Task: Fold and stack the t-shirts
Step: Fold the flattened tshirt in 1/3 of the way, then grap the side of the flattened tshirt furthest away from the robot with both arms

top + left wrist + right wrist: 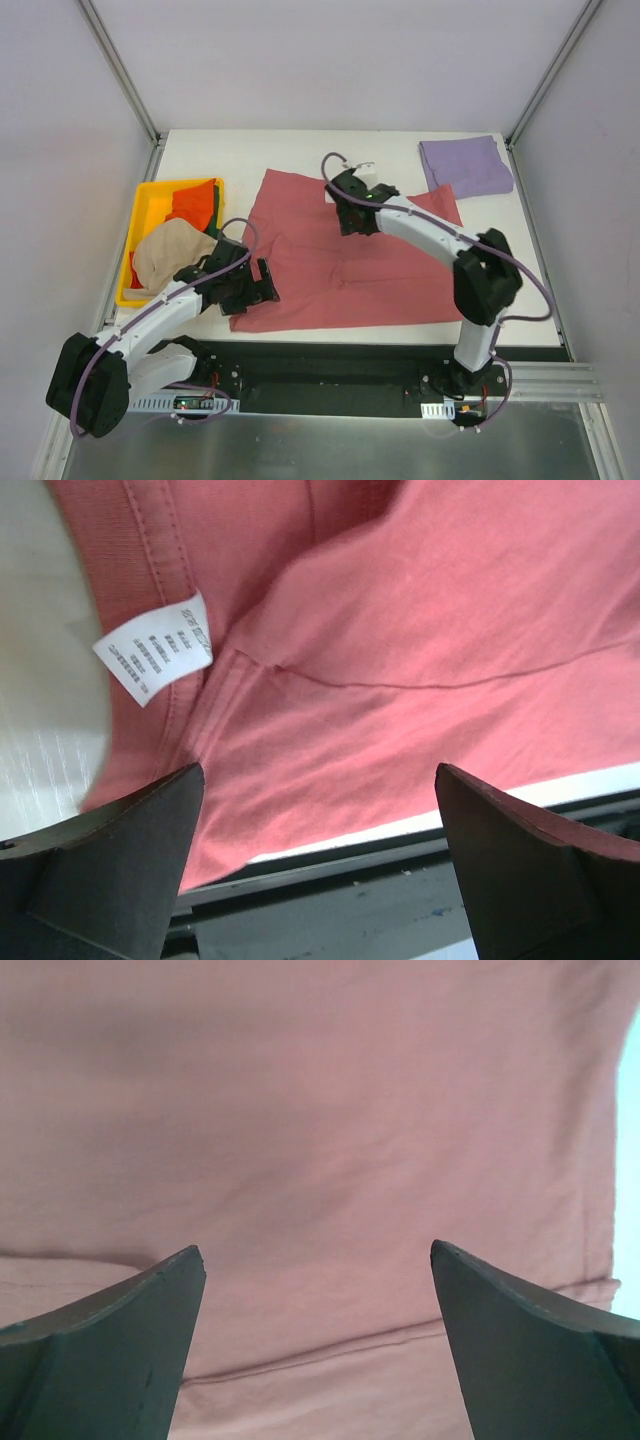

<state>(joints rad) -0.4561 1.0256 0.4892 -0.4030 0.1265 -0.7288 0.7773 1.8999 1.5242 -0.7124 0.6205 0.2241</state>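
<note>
A dusty red t-shirt point(350, 260) lies spread flat on the white table. My left gripper point(262, 283) is open and empty, over the shirt's near left corner; the left wrist view shows the shirt point(420, 650) with its white label point(155, 658) and the table's front edge. My right gripper point(352, 215) is open and empty over the shirt's far middle; the right wrist view shows red cloth point(320, 1140) with a seam and a strip of the table. A folded lavender shirt point(465, 166) lies at the far right. Beige point(170, 255), orange point(195, 205) and a bit of dark green cloth sit in the bin.
A yellow plastic bin point(145, 215) stands at the table's left edge. Grey walls with metal posts close in the back and sides. The table's front edge point(400, 338) runs just below the red shirt.
</note>
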